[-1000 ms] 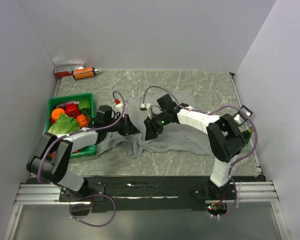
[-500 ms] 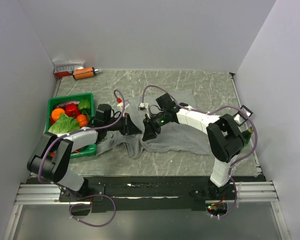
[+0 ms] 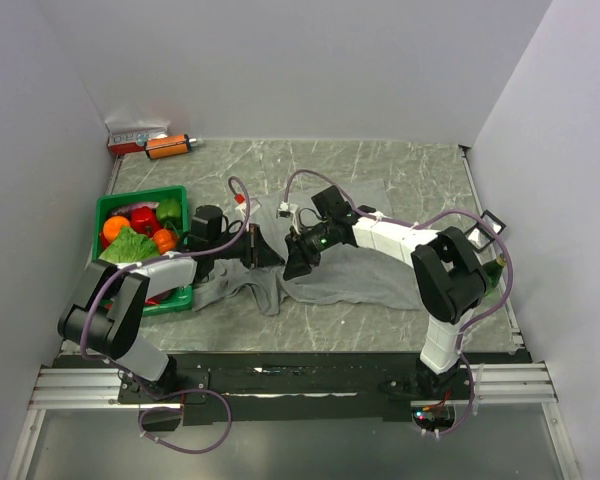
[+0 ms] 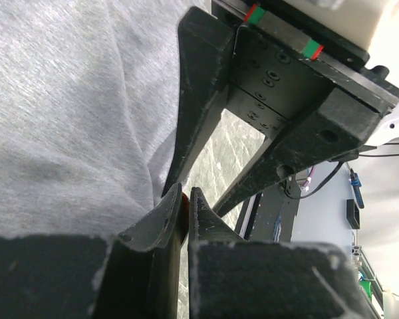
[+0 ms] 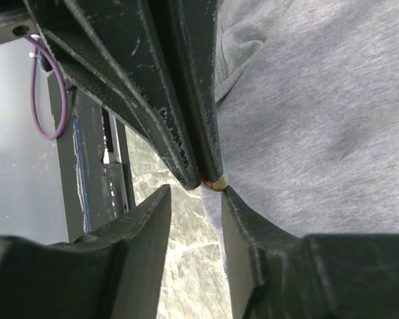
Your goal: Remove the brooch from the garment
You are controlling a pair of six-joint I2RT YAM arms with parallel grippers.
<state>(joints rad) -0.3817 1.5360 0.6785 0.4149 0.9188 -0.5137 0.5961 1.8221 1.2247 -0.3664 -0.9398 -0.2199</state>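
Right wrist view: one grey garment [image 5: 319, 119] lying on desk [image 5: 176, 266]; one brooch [image 5: 218, 184] sitting in closed left pincer [image 5: 203, 175] tips; right pincer [image 5: 196, 193] straddling it, jaws parted.

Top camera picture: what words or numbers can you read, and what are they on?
On the red and white flat box in the far left corner: print too small to read.
On the orange cylinder beside it: no readable label.
Nowhere else are there words.
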